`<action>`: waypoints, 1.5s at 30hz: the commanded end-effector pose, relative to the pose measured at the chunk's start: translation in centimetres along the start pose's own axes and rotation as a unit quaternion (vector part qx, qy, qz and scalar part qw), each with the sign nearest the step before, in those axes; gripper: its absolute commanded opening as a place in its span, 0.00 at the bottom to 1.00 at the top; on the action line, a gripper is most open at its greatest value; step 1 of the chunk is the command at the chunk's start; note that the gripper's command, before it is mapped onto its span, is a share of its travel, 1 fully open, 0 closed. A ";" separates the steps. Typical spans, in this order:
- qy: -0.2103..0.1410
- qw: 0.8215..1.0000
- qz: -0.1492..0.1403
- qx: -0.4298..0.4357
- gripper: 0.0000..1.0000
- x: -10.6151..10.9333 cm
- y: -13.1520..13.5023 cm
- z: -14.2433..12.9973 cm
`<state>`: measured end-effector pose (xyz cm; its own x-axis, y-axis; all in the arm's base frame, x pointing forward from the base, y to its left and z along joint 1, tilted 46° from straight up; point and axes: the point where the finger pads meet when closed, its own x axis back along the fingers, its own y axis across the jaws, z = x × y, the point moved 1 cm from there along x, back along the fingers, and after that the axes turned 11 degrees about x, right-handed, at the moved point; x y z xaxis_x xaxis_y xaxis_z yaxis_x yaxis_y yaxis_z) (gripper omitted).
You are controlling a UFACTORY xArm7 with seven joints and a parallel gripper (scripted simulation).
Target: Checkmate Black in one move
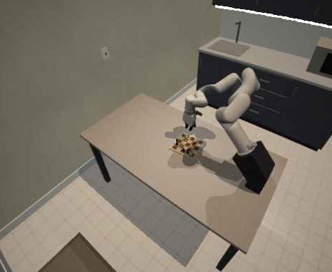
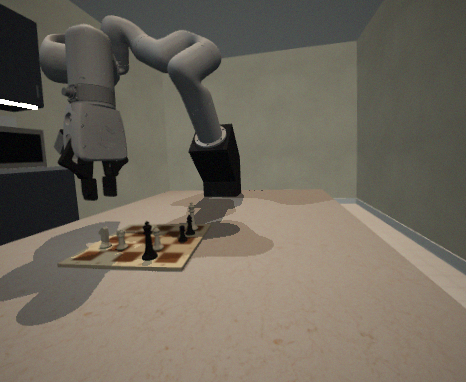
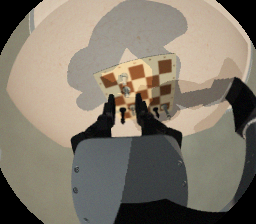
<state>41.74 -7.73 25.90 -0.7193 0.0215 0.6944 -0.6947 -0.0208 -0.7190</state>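
Note:
A small chessboard [image 1: 197, 148] [image 2: 171, 258] [image 3: 152, 75] lies on the table. On it a tall black piece [image 2: 148, 242] stands near the front, with white pieces [image 2: 104, 237] [image 2: 121, 240] [image 2: 156, 239] in a row behind it. Two smaller black pieces [image 2: 182, 234] [image 2: 190, 225] and a white piece [image 2: 191, 208] stand toward the far end. My gripper [image 1: 189, 127] [image 2: 99, 189] [image 3: 125, 100] hangs well above the board's edge. Its fingers point down with a narrow gap between them and hold nothing.
The board sits on a long brown table [image 1: 137, 124] [image 2: 303, 284]. The arm's black base [image 1: 255, 166] [image 2: 217, 161] stands on the table behind the board. Dark kitchen cabinets [image 1: 287, 99] run along the far wall.

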 end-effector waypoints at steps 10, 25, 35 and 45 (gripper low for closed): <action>-0.006 1.000 -0.003 0.011 0.37 0.1 -0.1 0.0; -0.006 1.000 -0.003 0.011 0.37 0.1 -0.1 0.0; -0.006 1.000 -0.003 0.012 0.37 -0.3 -0.1 0.0; -0.006 1.000 -0.003 0.012 0.37 -1.1 -0.1 0.0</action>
<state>42.25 -7.75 25.40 -0.7137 0.0092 0.7003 -0.7000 -0.0435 -0.7128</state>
